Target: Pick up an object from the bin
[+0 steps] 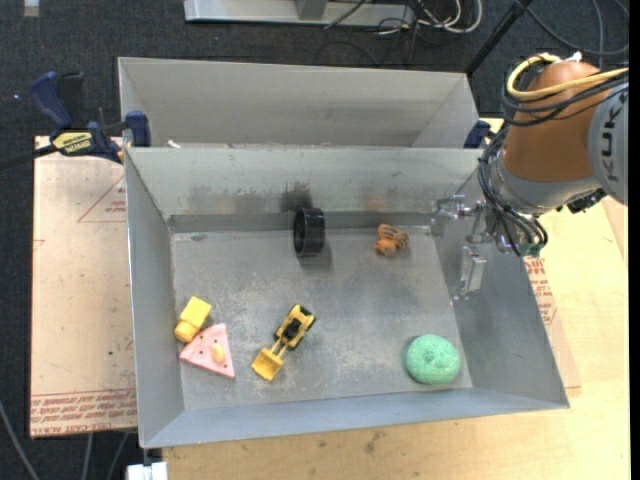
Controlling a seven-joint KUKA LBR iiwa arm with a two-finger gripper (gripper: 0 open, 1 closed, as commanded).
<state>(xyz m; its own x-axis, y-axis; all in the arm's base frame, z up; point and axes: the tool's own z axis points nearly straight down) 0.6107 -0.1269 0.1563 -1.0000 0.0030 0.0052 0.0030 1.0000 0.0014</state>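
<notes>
The gripper [468, 268] is parked by the bin [505, 348]'s right wall (clenched or released can't be told tbh), flanked by a green ball [432, 359] up front and a small orange toy [390, 239] further back.

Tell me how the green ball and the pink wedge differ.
The green ball is plain green; the pink wedge is pink with yellow spots. The green ball is round; the pink wedge is flat and triangular. The green ball lies at the view's lower right; the pink wedge at lower left, beside a yellow block. Both rest on the bin floor.
</notes>
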